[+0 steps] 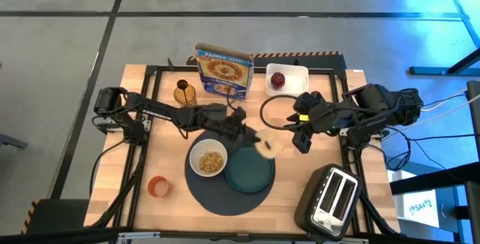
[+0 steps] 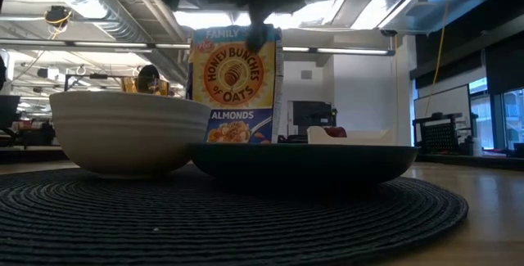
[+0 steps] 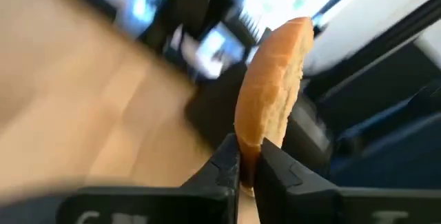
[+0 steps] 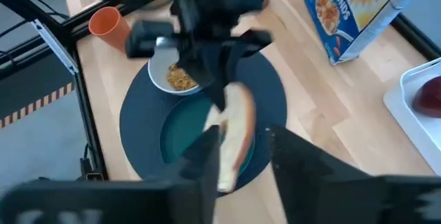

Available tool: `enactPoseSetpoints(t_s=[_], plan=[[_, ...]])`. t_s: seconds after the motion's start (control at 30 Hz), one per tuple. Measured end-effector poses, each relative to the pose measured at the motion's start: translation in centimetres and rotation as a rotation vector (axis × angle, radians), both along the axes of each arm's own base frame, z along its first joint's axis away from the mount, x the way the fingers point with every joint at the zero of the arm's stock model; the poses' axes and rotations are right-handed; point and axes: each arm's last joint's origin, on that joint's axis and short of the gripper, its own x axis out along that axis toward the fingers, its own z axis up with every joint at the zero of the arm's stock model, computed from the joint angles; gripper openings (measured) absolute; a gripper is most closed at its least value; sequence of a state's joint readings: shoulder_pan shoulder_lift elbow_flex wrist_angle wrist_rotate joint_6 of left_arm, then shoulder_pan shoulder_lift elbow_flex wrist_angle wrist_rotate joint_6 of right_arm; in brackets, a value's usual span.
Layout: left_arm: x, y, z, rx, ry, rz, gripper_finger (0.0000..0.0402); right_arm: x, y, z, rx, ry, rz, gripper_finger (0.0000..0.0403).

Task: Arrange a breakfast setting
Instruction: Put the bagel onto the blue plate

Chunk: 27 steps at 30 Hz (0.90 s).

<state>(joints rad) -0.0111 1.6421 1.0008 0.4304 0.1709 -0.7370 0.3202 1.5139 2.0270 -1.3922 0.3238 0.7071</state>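
Observation:
My left gripper (image 1: pixel 257 142) is shut on the tan bagel (image 1: pixel 268 148) and holds it above the right rim of the teal plate (image 1: pixel 249 173). The plate and the white bowl (image 1: pixel 208 160), which holds cereal, sit on the round dark-grey placemat (image 1: pixel 225 191). My right gripper (image 1: pixel 300 140) is open and empty just right of the bagel. The orange cup (image 1: pixel 157 186) stands left of the mat. The dark-red fruit (image 1: pixel 278 79) lies in a white tray. No spoon shows. My left gripper pinches the bagel's rim (image 3: pixel 249 148) between its two fingers, edge-on. The fingers (image 4: pixel 207 79) come slanting down from the table's left. The bagel (image 4: pixel 234 141) sticks out past the fingertips on its edge, lifted clear over the plate.
The blue cereal box (image 1: pixel 223 70) and an amber glass (image 1: pixel 184 92) stand at the back. The white tray (image 1: pixel 296 71) is at the back right, with a black cable loop (image 1: pixel 264 112) before it. The toaster (image 1: pixel 334 197) is at the near right.

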Motion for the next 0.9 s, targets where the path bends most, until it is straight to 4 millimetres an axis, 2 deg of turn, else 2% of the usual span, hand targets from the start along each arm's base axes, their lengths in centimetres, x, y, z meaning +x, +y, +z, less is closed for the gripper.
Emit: enactPoseSetpoints(t_s=[0.17, 0.3, 0.53, 0.77, 0.9], plan=[[-1.2, -0.3, -2.9, -0.042, 0.334, -0.027, 0.0008, -0.2, -0.2, 0.0, -0.025, 0.010, -0.017, 0.0174], [-2.2, 0.2, -4.4, -0.011, 0.517, -0.006, 0.0013, -0.3, -0.3, -0.1, -0.057, 0.015, -0.034, 0.0187], [-2.3, 1.1, -5.5, 0.029, 0.582, -0.015, 0.0015, -0.3, -0.4, -0.1, -0.093, 0.008, -0.058, 0.0188], [-2.5, -0.1, -7.8, 0.047, 0.709, -0.033, 0.0019, 0.0, -0.4, -0.5, -0.127, 0.033, -0.075, 0.0189], [-2.3, -0.4, -8.0, 0.058, 0.705, -0.016, 0.0042, 0.4, -0.3, -0.7, -0.126, 0.039, -0.091, 0.0189]])
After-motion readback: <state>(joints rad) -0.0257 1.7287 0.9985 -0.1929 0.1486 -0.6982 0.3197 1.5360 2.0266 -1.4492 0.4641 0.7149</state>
